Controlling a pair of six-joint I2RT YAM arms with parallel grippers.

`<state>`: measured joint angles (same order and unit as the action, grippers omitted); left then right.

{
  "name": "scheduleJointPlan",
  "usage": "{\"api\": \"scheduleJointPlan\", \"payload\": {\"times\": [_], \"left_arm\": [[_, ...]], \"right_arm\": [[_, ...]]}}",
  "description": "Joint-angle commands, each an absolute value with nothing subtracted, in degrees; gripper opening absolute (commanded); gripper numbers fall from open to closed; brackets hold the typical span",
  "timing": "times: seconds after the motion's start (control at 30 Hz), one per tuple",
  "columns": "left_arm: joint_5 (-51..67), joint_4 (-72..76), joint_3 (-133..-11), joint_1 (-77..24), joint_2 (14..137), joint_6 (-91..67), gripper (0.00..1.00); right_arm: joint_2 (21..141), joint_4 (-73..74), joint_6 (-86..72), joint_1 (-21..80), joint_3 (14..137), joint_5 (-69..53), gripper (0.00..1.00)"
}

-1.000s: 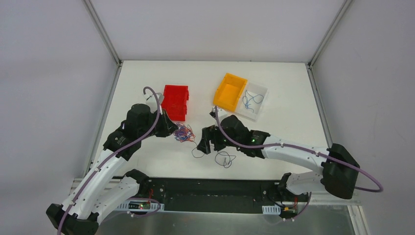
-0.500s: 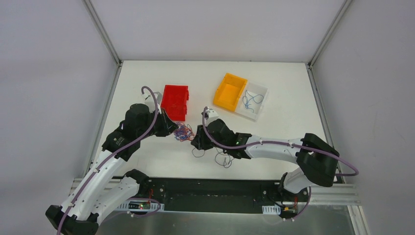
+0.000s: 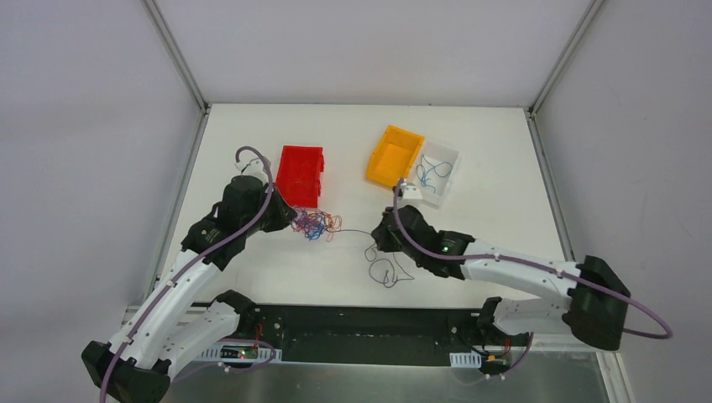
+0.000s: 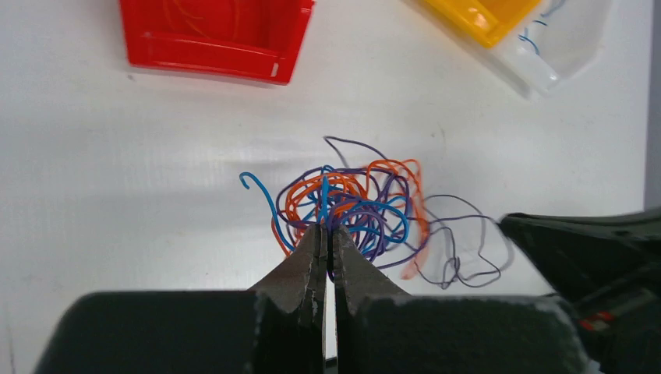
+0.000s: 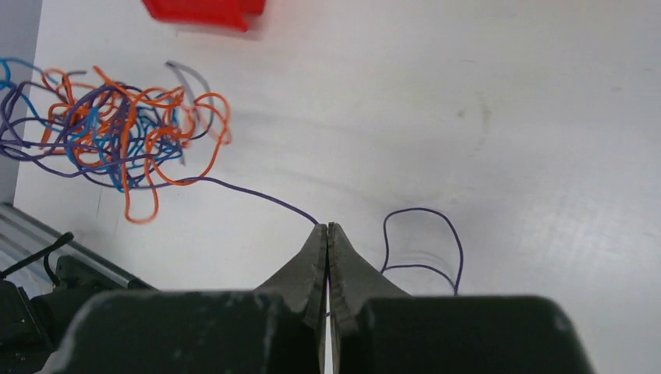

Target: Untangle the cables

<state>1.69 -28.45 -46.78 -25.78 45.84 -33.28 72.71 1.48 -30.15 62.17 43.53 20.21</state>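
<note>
Cables point(image 3: 315, 224), a knot of orange-red, blue and purple strands, are lying on the white table point(image 3: 495, 210), just at 6 o'clock of the red bin point(image 3: 301, 175). At the knot's 9 o'clock edge the left gripper point(image 4: 328, 241) is pinching into the strands, its fingers pressed together with wires caught at the tips. From the knot's 3 o'clock side a single purple strand point(image 5: 257, 193) is running out to the right gripper point(image 5: 327, 234), whose fingers are squeezing tight partway along it. A loose purple loop point(image 3: 386, 273) is resting at 6 o'clock of that gripper. At its 12 o'clock the orange bin point(image 3: 394, 156) is sitting, touching the clear bin point(image 3: 437, 172) at 3 o'clock, which is holding blue strands.
</note>
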Motion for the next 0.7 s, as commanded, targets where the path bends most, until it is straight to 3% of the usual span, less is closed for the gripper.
{"api": "scheduleJointPlan", "payload": {"times": [0.0,0.2,0.37,0.4,0.43,0.5,0.53,0.6,0.67], "left_arm": [[-9.37,-32.3,-49.45,-25.4,45.29,-33.72,0.0],[-17.31,-36.89,-50.52,-25.31,44.97,-32.65,0.0],[-18.26,-38.8,-50.41,-25.31,45.31,-34.06,0.0],[-16.03,-37.87,-50.13,-25.31,45.14,-33.94,0.0],[-12.75,-36.3,-49.64,-25.31,44.98,-33.22,0.0],[-7.44,-33.73,-48.93,-25.31,44.66,-32.06,0.0],[-6.41,-33.11,-48.92,-25.31,44.48,-31.89,0.0],[-6.25,-32.96,-49.18,-25.31,44.03,-31.44,0.0],[-7.08,-32.96,-49.44,-25.31,42.97,-31.09,0.0]], "right_arm": [[61.92,12.83,-32.72,58.88,39.84,28.16,0.0],[49.45,32.44,-36.1,47.13,39.23,36.07,0.0],[43.89,36.91,-31.38,35.8,39.81,30.45,0.0],[42.99,34.44,-29.1,35.57,39.34,26.1,0.05],[42.37,31.78,-27.34,35.58,38.61,20.98,0.19],[42.16,25.45,-25.29,35.57,37.29,9.88,0.62],[43.0,22.25,-25.05,35.59,36.83,5.0,0.76],[46.51,18.1,-24.67,36.56,37.39,-1.46,0.86],[50.86,15.39,-23.31,39.72,39.34,-2.89,0.89]]}}
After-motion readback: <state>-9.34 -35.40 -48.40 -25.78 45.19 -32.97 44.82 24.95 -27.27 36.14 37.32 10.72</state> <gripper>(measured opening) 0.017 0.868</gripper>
